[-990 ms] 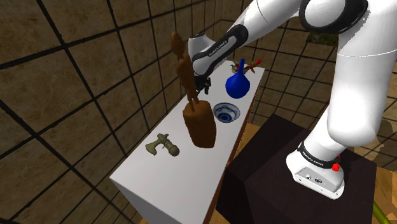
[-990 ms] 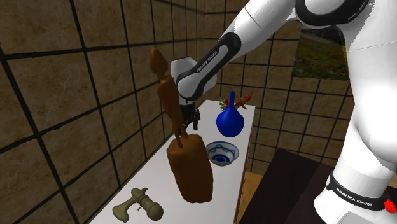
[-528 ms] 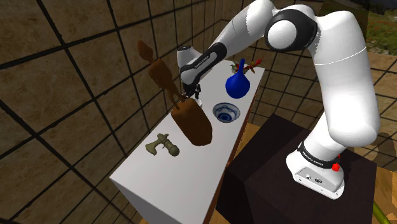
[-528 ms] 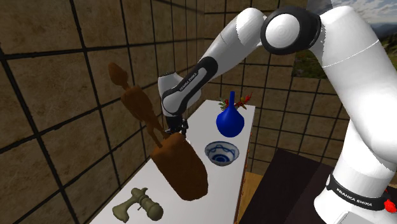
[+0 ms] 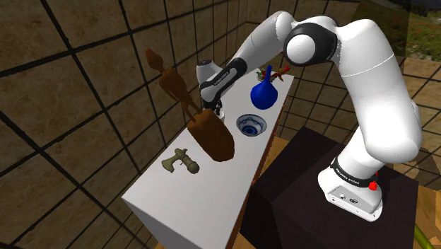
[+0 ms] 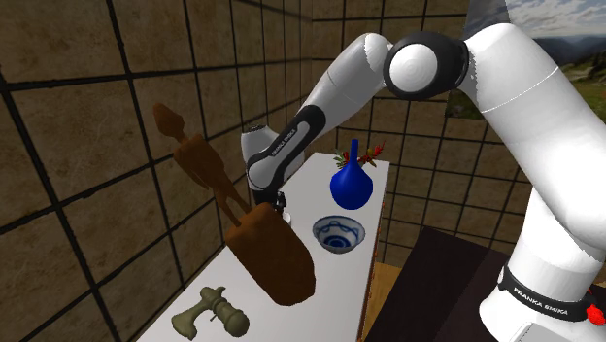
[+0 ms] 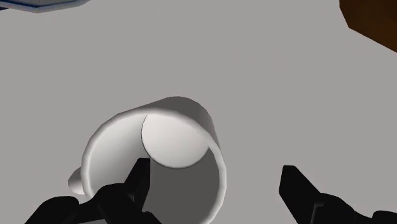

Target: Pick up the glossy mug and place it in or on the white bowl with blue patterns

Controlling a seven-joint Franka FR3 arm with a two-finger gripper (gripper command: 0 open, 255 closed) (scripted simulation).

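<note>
A plain white mug (image 7: 159, 153) stands upright on the white table top (image 7: 267, 76), its mouth turned up toward the hand. My gripper (image 7: 215, 170) is open low over it. One finger (image 7: 137, 181) stands over the mug's mouth and the other (image 7: 299, 191) is well clear beside the mug; neither clasps it. In the shoulder view the gripper (image 5: 214, 109) is down at the table behind a brown wooden figure (image 5: 208, 131). The white bowl with blue patterns (image 5: 251, 125) (image 6: 338, 234) sits just beyond, toward the table's stand-side edge.
The tall brown figure (image 6: 272, 253) leans toward the tiled wall, close against the gripper (image 6: 280, 202). A blue vase (image 5: 263, 94) (image 6: 351, 185) with sprigs stands at the far end. A small olive object (image 5: 181, 162) (image 6: 211, 313) lies nearer the front. The dark stand (image 5: 318, 212) adjoins the table.
The arm has come down and swung toward the shoulder view's left, so the hand now sits low at the table. The brown figure has tipped over toward the wall. The fingers stayed open.
</note>
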